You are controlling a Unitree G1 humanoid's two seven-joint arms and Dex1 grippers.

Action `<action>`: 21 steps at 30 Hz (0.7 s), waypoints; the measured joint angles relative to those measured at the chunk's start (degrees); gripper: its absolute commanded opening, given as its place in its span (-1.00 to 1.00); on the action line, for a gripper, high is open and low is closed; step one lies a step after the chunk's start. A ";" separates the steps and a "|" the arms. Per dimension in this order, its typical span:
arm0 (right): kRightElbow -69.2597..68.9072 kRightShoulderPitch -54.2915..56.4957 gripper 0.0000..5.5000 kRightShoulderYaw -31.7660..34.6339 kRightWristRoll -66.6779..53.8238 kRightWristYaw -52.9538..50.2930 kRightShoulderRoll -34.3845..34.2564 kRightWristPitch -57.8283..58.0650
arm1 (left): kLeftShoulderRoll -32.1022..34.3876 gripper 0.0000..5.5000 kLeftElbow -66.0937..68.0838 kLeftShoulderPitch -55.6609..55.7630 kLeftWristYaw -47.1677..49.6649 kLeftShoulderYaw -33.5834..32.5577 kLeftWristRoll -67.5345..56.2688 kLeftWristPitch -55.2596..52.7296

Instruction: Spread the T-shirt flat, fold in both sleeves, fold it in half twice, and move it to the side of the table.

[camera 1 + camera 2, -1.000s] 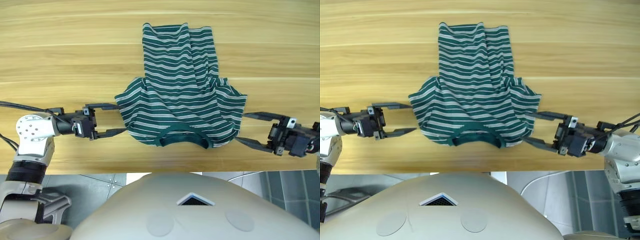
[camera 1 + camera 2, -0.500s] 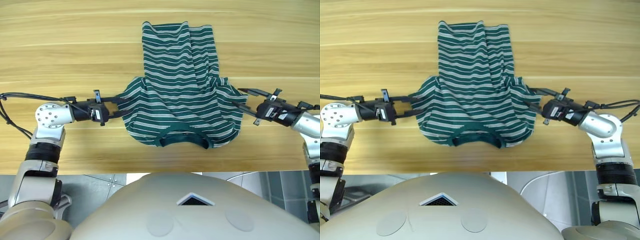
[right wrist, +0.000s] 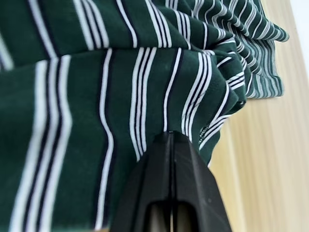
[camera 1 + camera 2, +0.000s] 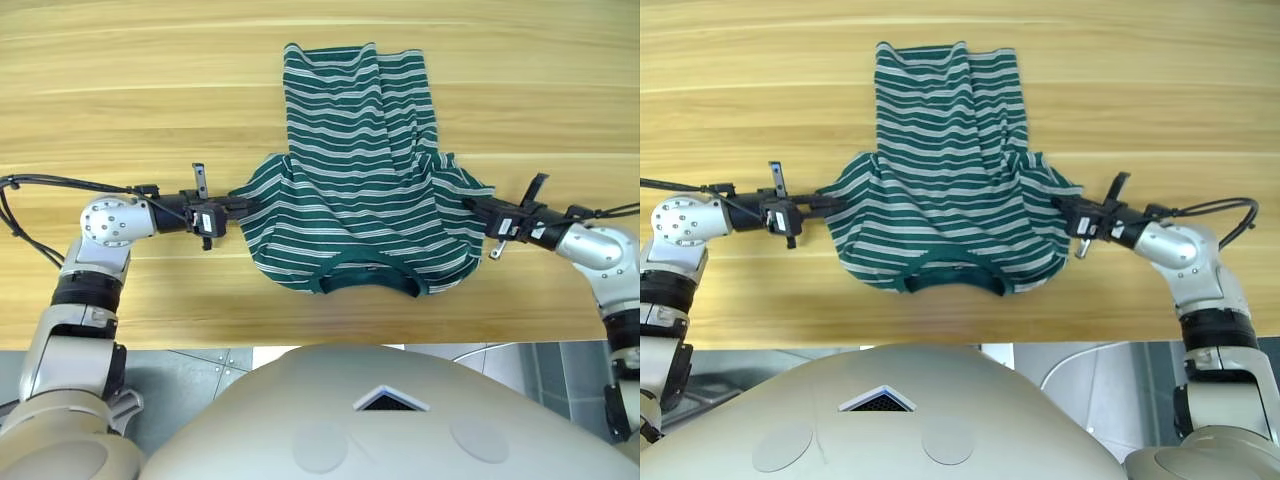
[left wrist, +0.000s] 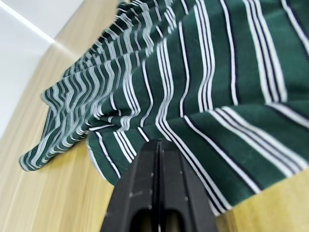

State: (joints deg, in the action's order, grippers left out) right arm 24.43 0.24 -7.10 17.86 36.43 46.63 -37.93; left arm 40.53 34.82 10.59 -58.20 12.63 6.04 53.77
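Observation:
A dark green T-shirt [image 4: 360, 170] with white stripes lies rumpled on the wooden table [image 4: 120, 90], collar toward me and hem at the far side. Its body is bunched narrow and both sleeves are crumpled in near the shoulders. My left gripper [image 4: 238, 204] is at the edge of the left sleeve, and the left wrist view shows its fingers [image 5: 145, 188] pressed together with their tips on the striped cloth [image 5: 217, 96]. My right gripper [image 4: 472, 207] is at the edge of the right sleeve. It is shut too, with its fingers [image 3: 186, 193] meeting at a fold of cloth [image 3: 72, 121].
Bare wood stretches to the left [image 4: 110, 140] and right [image 4: 560, 110] of the shirt and beyond its hem. The table's near edge [image 4: 200, 343] runs just below the collar, with grey floor past it.
Both grippers stood open beside the shirt a second ago. They have since moved inward to the sleeve edges and shut on the cloth. The shirt itself has barely shifted.

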 measured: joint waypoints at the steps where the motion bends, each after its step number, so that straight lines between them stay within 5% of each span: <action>1: 0.39 0.81 -0.99 -0.34 1.05 -0.69 -0.10 0.21 | 0.06 -1.00 0.81 0.59 0.76 0.32 1.65 0.06; 10: 0.60 2.08 -0.99 -2.49 3.14 -3.27 0.94 1.52 | 3.93 -1.00 6.07 10.17 12.97 7.61 20.35 1.10; 21: -8.94 -11.40 -0.99 3.13 3.50 -8.32 6.69 7.81 | 17.89 -1.00 -9.88 -3.17 12.48 8.17 14.03 -3.38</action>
State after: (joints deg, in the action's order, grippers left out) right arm 15.49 -11.15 -3.96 21.36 28.11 53.32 -30.11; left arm 58.42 24.94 7.42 -45.72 20.80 20.08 50.39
